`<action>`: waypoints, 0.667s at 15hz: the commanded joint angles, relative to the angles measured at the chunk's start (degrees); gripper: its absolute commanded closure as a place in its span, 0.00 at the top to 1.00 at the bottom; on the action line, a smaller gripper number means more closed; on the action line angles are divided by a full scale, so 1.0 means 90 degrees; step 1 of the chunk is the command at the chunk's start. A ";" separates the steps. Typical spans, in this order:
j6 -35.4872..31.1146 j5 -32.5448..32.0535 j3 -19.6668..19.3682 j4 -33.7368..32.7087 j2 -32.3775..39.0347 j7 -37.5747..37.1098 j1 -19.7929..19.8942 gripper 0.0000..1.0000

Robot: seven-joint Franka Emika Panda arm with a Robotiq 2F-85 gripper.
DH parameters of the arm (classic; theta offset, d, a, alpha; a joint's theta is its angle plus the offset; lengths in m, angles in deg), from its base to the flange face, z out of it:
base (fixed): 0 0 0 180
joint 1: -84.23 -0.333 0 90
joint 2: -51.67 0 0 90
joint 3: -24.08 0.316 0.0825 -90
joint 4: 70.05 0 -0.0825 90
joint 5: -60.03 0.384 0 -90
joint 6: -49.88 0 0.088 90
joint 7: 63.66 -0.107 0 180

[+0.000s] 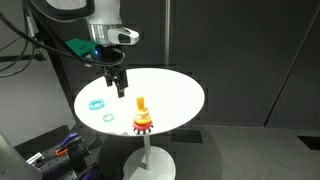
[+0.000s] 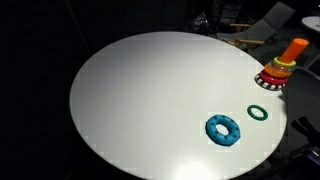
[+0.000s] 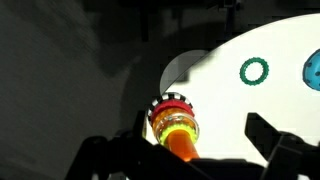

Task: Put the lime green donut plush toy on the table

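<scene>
The lime green donut point(image 3: 178, 129) sits on the orange peg of a ring stacker point(image 3: 172, 112), on top of the orange, red and checkered rings. The stacker stands near the edge of the white round table in both exterior views point(image 1: 141, 117) point(image 2: 277, 69). My gripper point(image 1: 118, 84) hangs open and empty above the table, a little above and to one side of the stacker. In the wrist view its dark fingers frame the stacker point(image 3: 195, 152), with the peg close to one finger. The gripper does not show in the exterior view of the table top.
A blue donut point(image 1: 97, 103) point(image 2: 224, 130) point(image 3: 313, 72) and a thin dark green ring point(image 1: 107, 116) point(image 2: 258, 113) point(image 3: 254, 70) lie on the white table point(image 1: 175, 90) point(image 2: 140, 95). The table edge is close behind the stacker. Dark floor and clutter surround the table.
</scene>
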 commanded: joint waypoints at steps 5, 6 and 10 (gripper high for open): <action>-0.0503 0.0069 0.0021 0.0125 0.0323 -0.0212 0.0119 1.00; -0.0653 0.0127 -0.0002 0.0161 0.0420 -0.0230 0.0117 1.00; -0.1310 0.0343 -0.0050 0.0274 0.0802 -0.0204 0.0088 1.00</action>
